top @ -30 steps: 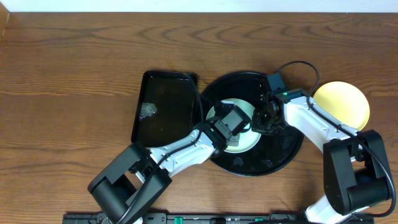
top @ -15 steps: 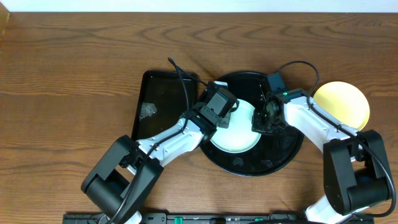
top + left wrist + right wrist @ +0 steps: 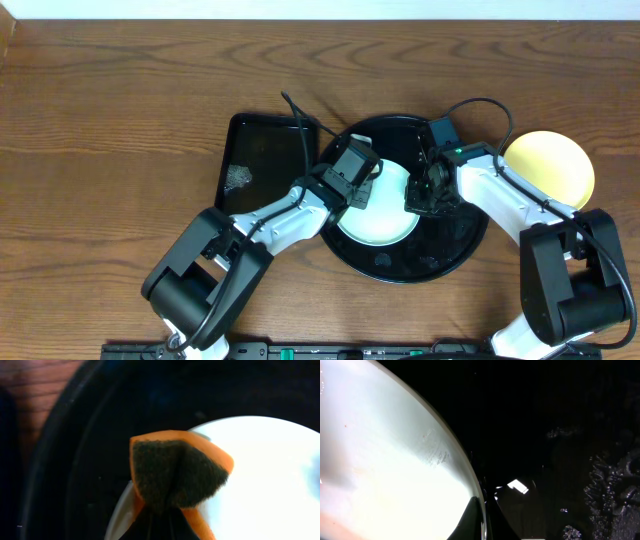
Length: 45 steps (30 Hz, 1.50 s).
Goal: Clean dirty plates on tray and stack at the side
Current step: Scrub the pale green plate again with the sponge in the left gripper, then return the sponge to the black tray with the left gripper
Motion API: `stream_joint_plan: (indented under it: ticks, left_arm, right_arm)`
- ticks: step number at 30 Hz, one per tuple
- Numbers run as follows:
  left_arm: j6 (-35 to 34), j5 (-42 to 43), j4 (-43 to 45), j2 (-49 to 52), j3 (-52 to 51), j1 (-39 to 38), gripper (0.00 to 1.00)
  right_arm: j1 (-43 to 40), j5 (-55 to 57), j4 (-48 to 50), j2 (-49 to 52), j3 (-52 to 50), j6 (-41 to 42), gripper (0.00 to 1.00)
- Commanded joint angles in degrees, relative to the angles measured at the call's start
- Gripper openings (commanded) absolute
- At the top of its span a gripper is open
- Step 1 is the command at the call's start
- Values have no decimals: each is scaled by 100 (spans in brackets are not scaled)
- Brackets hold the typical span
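A pale mint-blue plate (image 3: 385, 215) lies in the round black tray (image 3: 450, 235). My left gripper (image 3: 366, 188) is shut on an orange sponge (image 3: 175, 472) with a dark scouring face. It holds the sponge on the plate's upper left edge (image 3: 260, 475). My right gripper (image 3: 416, 195) is shut on the plate's right rim (image 3: 385, 470), one finger above it and one below (image 3: 482, 520). A pale yellow plate (image 3: 548, 168) sits on the wood to the right of the tray. I see no second mint plate.
A smaller rectangular black tray (image 3: 262, 165) lies left of the round tray, with a small crumpled grey scrap (image 3: 238, 178) in it. Wet smears show on the round tray's floor (image 3: 610, 485). Bare wood tabletop (image 3: 120, 120) surrounds everything.
My left gripper has moved with the sponge from over the plate's middle up to its upper left edge, uncovering the plate. The right gripper and plate have stayed put.
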Motion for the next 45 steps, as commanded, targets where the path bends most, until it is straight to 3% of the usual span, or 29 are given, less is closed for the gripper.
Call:
stream_joint_plan:
  ticks: [1, 5, 12, 18, 20, 22, 24, 27, 31, 35, 38, 45]
  left_arm:
    - [-24, -433, -44, 118, 131, 245, 8]
    - [-601, -295, -549, 74, 146, 354, 8]
    - [-758, 1460, -1235, -557, 146, 459, 8]
    - [-754, 1130, -2151, -1550, 146, 616, 8]
    - [-754, 789, -2409, -1768, 146, 732, 8]
    - [-754, 525, -2581, -1910, 146, 874, 8]
    - [-732, 398, -2669, -1963, 146, 1051, 8]
    - [-737, 291, -2712, -1954, 133, 1322, 8]
    - [-737, 286, -2712, -1952, 131, 1628, 8]
    - [-737, 293, -2730, -1952, 131, 1781, 7]
    - [-737, 295, -2754, -1950, 129, 1779, 8]
    - [-737, 293, -2887, -1952, 129, 1781, 8]
  right_arm:
    - [55, 70, -83, 46, -85, 7, 1]
    - [55, 59, -127, 46, -85, -9, 1]
    - [-7, 98, -127, 46, -85, 107, 1]
    - [-129, 98, -133, 46, -85, 109, 2]
    - [-160, 94, -72, 46, -85, 103, 9]
    - [-162, 92, -17, 46, -85, 103, 28]
    - [-153, 76, 48, 46, -85, 103, 32]
    - [-138, 13, 120, 46, -85, 103, 30]
    - [-83, -28, 175, 85, -87, 105, 18]
    - [-44, -245, 251, 299, -87, 103, 16]
    - [-42, -334, 341, 481, -87, 101, 1]
    - [-173, -450, 785, 254, -39, -52, 1]
